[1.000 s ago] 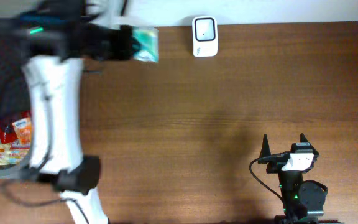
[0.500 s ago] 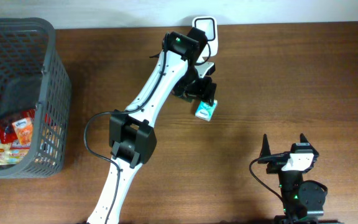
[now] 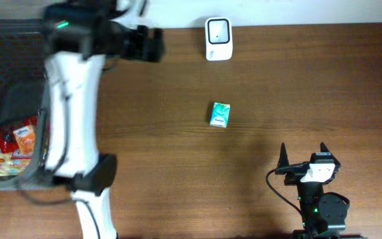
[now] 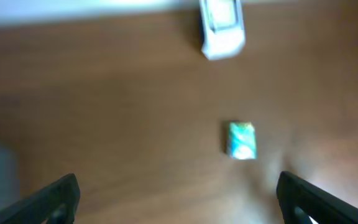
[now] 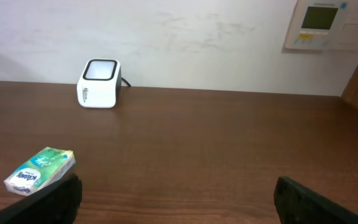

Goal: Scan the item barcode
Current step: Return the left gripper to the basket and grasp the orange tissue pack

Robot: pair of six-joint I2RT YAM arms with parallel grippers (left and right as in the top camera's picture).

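Tissue pack [image 3: 220,114] lies flat near the scanner [image 3: 217,30] — left pincer [image 4: 176,190], blurred, looks wide and empty; right pincer [image 5: 178,186] wide too.

The overhead camera looks straight down on the table [image 3: 310,86] from well above. The far edge lies along the top of the frame, the basket [image 3: 5,99] at the left and the right arm's base at the bottom.

The left wrist camera sits high and looks down at the table, tilted towards the far edge. Its picture is blurred, with the left fingers [image 4: 55,196] in the lower corners.

The right wrist camera sits low, near the tabletop, and faces level across it to the wall [image 5: 197,37]. The right fingers [image 5: 48,202] are in its lower corners.

All three views share the scanner [image 3: 217,38] [image 4: 222,28] [image 5: 99,83] and the pack [image 3: 220,114] [image 4: 241,140] [image 5: 40,170].
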